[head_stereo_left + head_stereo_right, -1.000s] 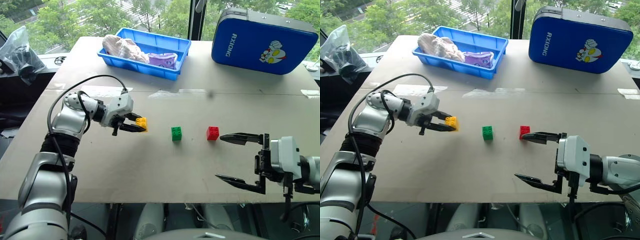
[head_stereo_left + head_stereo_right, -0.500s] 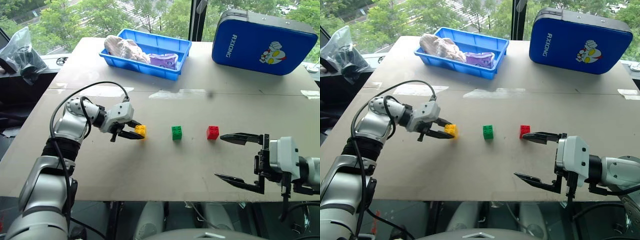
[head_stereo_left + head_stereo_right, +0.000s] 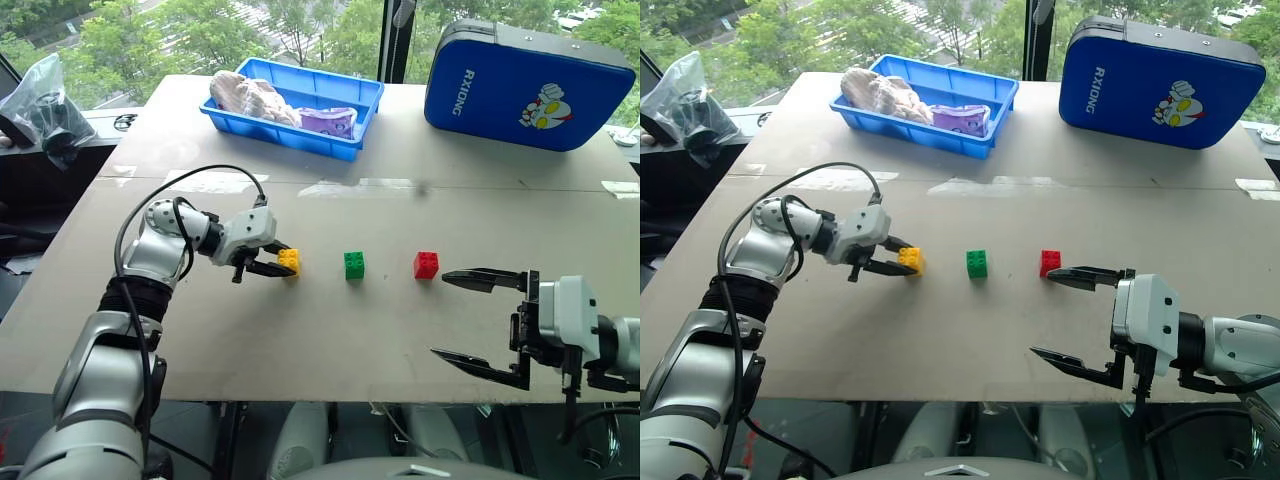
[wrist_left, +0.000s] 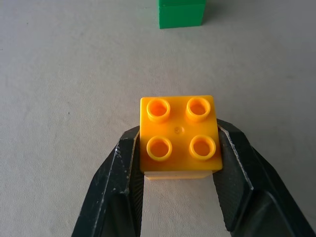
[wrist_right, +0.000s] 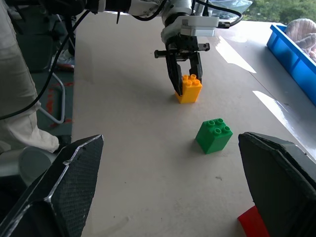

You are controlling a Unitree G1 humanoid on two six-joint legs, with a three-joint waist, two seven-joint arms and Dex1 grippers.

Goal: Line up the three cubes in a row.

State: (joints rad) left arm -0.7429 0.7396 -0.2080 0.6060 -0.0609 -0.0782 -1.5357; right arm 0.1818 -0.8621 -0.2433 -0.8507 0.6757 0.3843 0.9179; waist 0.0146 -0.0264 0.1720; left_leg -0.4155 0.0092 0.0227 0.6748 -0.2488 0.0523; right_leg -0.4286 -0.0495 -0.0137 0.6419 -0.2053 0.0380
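Observation:
Three cubes stand on the tan table point(image 3: 330, 330) in a left-to-right row: yellow cube point(image 3: 288, 261), green cube point(image 3: 354, 265), red cube point(image 3: 426, 265). The yellow cube point(image 4: 177, 136) rests studs-up on the tabletop, and my left gripper point(image 3: 281, 261) is shut on it, its black fingers point(image 4: 126, 168) pressed against both sides. The right wrist view shows the same grip on the yellow cube point(image 5: 189, 88), with the green cube point(image 5: 213, 135) nearer. My right gripper point(image 3: 438, 313) hovers wide open just in front of the red cube, holding nothing.
A blue bin point(image 3: 290, 135) with cloth-like items sits at the table's back left. A large blue case point(image 3: 525, 85) stands at the back right. A plastic bag point(image 3: 40, 100) lies off the table's left side. The table's front edge runs close below my right gripper.
My left gripper has lowered the yellow cube onto the table, level with the green and red ones. The right gripper has stayed in place.

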